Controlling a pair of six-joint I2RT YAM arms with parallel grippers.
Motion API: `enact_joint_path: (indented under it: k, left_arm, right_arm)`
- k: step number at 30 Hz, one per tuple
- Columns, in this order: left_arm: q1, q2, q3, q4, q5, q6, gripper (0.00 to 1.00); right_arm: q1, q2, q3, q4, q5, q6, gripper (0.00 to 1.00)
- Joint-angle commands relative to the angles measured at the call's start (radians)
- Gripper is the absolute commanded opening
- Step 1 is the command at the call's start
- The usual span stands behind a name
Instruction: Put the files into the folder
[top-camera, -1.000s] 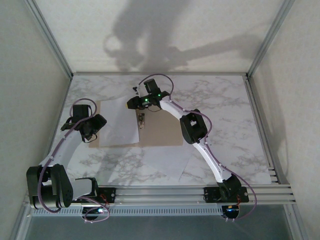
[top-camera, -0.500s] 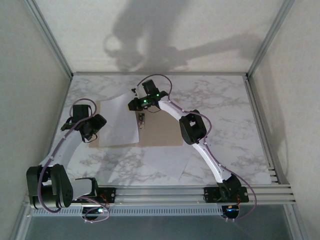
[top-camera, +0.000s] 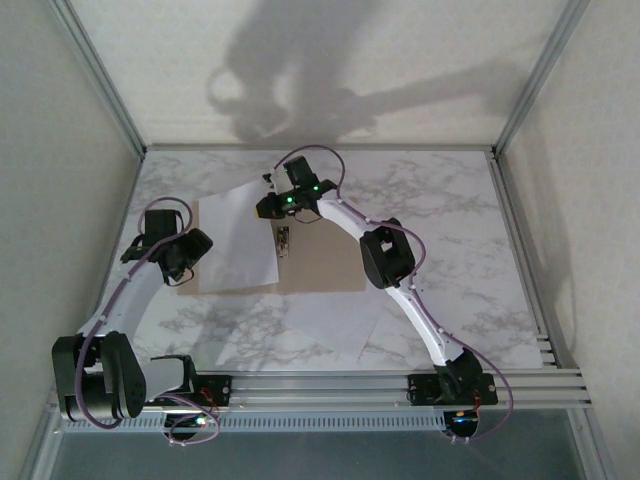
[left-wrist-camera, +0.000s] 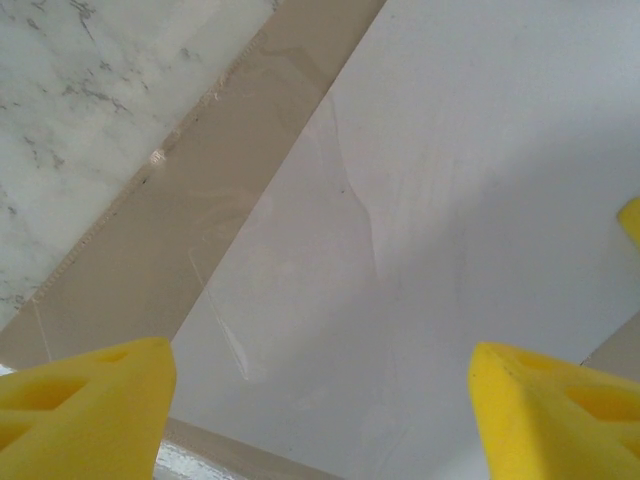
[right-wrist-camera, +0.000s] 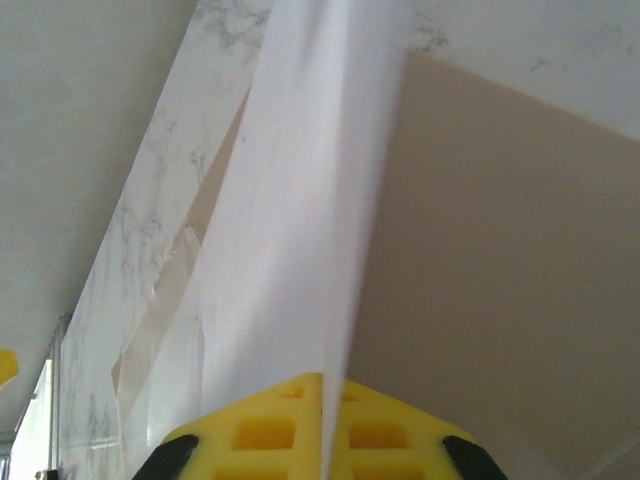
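The tan folder (top-camera: 320, 262) lies open on the marble table, its metal clip (top-camera: 284, 242) at the crease. One white file (top-camera: 240, 245) covers the folder's left half. My right gripper (top-camera: 266, 207) is at that sheet's far right corner. In the right wrist view the gripper (right-wrist-camera: 325, 440) is shut on the sheet's edge, and the file (right-wrist-camera: 300, 200) bows upward over the folder (right-wrist-camera: 500, 250). My left gripper (top-camera: 188, 262) hovers at the sheet's left side. Seen from the left wrist, this gripper (left-wrist-camera: 320, 410) is open, the file (left-wrist-camera: 420, 200) below it on the folder (left-wrist-camera: 230, 180).
A second white sheet (top-camera: 325, 320) lies on the marble in front of the folder, between the two arms. Metal frame posts and walls close in the table's left, right and far sides. A rail (top-camera: 380, 385) carries both arm bases at the near edge.
The right gripper has shut on the sheet's far right corner and raised it a little off the folder. The left arm has stayed still.
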Motion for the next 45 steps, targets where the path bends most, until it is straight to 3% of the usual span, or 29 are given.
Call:
enact_joint_path:
  k: [1,26,36,45]
  left_arm:
    - [0.01,-0.017,0.009,-0.024,-0.013,-0.006,0.77]
    - [0.011,-0.014,0.0,-0.017,-0.006,0.008,0.77]
    - [0.011,-0.013,0.002,-0.017,-0.004,0.007,0.77]
    - [0.011,-0.012,0.0,-0.017,-0.004,0.007,0.77]
  right_arm:
    - [0.002,-0.105,-0.042,0.059,0.039,0.007,0.0]
    - [0.027,-0.146,-0.271,0.373,-0.01,0.127,0.0]
    - [0.045,-0.191,-0.399,0.518,0.053,0.198,0.0]
    - [0.052,-0.189,-0.414,0.554,0.053,0.212,0.0]
